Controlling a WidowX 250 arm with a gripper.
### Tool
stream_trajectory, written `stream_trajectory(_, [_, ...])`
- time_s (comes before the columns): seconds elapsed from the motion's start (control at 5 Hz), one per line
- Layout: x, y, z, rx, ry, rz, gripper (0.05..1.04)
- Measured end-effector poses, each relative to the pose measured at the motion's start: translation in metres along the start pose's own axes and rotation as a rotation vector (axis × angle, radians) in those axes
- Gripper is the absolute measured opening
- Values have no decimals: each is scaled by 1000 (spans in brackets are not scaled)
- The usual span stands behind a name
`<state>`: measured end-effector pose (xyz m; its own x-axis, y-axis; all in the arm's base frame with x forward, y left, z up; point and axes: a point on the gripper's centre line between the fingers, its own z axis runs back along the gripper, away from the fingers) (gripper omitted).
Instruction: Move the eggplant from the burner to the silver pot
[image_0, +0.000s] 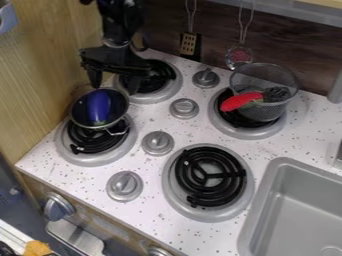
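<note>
Hanging at the upper left of the camera view, the black gripper (115, 89) points down beside the far rim of the small silver pot (75, 119), with its two fingers spread well apart and nothing pinched between them. One finger comes down right at that rim, though whether it touches cannot be told; the other is in front of the far left burner (172, 86), whose black coil is partly hidden behind it. The purple eggplant (99, 107) lies inside the silver pot, its long body running from the far side toward the near side, its green end nearest the camera. The pot sits over the far part of the near left burner (93, 159), leaving the near part of the coil in sight, and its wire handle (117, 131) sticks out on the near right. On the far right burner (244, 133) stands a wire mesh basket (270, 110) with a bright red item (240, 101) in it, leaning at the side. The near right burner (210, 177) shows its bare coil. A slotted spatula (189, 45) and a red-headed utensil (239, 55) hang against the dark back wall (217, 37), and a grey sink (267, 200) is set into the speckled counter (150, 167).
</note>
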<state>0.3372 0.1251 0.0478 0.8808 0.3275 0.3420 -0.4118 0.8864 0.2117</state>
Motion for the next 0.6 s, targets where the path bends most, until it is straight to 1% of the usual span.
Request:
stream_trajectory(0.2, [-3, -23, 1, -64, -14, 5, 1000])
stream_trajectory(0.4, [-7, -51, 12, -99, -35, -20, 1000])
stream_trajectory(0.6, [-20, -74, 22, -137, -70, -28, 1000])
